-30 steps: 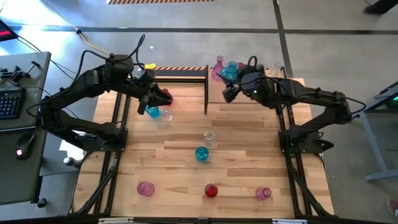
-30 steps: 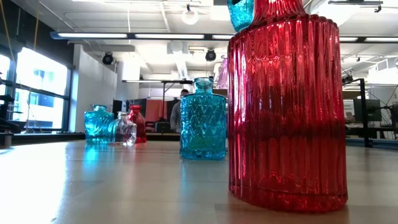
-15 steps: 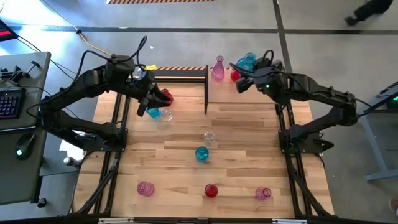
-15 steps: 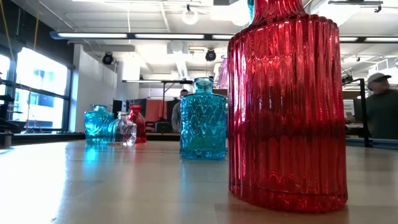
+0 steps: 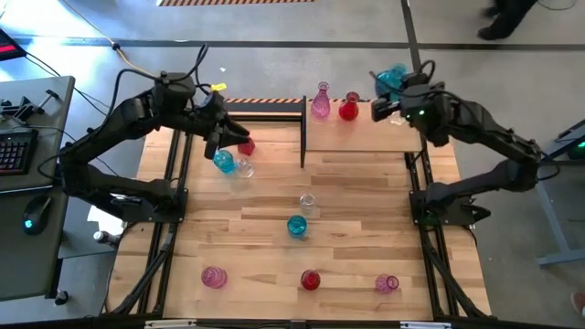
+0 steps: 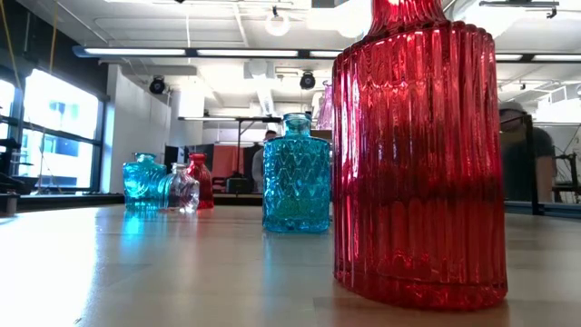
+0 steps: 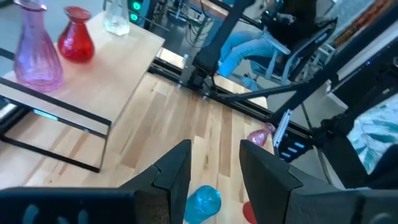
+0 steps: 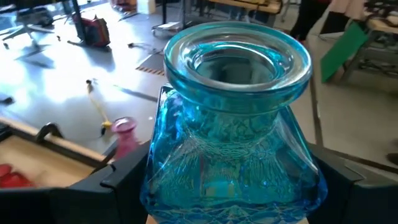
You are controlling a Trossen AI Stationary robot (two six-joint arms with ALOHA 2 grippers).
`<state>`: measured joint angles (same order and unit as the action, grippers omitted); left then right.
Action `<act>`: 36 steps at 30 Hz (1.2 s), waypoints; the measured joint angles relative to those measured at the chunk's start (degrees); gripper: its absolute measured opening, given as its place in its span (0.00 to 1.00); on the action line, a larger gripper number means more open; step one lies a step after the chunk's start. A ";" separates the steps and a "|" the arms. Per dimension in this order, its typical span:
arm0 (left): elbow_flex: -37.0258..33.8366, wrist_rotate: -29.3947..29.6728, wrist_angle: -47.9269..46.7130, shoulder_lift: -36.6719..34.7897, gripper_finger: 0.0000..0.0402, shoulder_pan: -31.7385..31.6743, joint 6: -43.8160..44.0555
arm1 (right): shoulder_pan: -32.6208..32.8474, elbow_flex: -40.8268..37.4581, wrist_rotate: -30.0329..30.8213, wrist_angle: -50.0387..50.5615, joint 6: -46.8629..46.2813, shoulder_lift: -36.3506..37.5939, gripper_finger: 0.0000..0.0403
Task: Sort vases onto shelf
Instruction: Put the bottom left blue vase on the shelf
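The right gripper (image 5: 395,96) is clamped on a turquoise vase (image 8: 231,134), its dark fingers (image 8: 121,174) pressed to either side of the glass body, holding it above the far right corner of the shelf (image 5: 366,137). On that pale board, edged with black bars, stand a pink tall-necked vase (image 5: 320,100), a red vase (image 5: 348,109) and a clear vase (image 7: 116,17). The left gripper (image 7: 214,171) hangs with its jaws partly apart and nothing between them, over the far left of the planked table (image 5: 274,247), high above a blue vase (image 5: 223,163), a clear one (image 5: 243,168) and a red one (image 5: 245,146). Mid-table sit a clear vase (image 5: 308,202) and a blue patterned vase (image 6: 296,186); the near edge carries a pink vase (image 5: 213,276), a ribbed red vase (image 6: 419,154) and another pink vase (image 5: 388,284). Beyond the table lies an open room with ceiling lights, and a person (image 6: 522,163) stands at the right
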<state>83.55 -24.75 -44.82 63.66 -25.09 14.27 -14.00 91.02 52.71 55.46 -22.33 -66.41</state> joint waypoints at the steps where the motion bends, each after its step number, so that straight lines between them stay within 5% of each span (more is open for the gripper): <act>1: 0.00 -0.01 0.32 0.00 0.32 -0.48 0.01 | -0.70 0.00 0.00 0.00 0.25 0.51 0.71; 15: 0.00 0.02 4.75 0.02 0.32 -5.95 1.17 | -9.91 0.00 -2.90 -4.96 6.63 4.55 0.71; 29: 0.00 0.01 5.75 0.02 0.32 -9.27 2.20 | -20.43 0.00 -26.46 -15.82 17.00 10.32 0.71; 36: 0.00 0.00 5.73 0.02 0.32 -9.81 2.21 | -24.99 0.00 -29.22 -15.02 17.29 12.87 0.71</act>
<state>83.55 -24.75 -39.09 63.68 -34.89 16.47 -38.99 91.02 23.49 40.44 -5.04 -53.54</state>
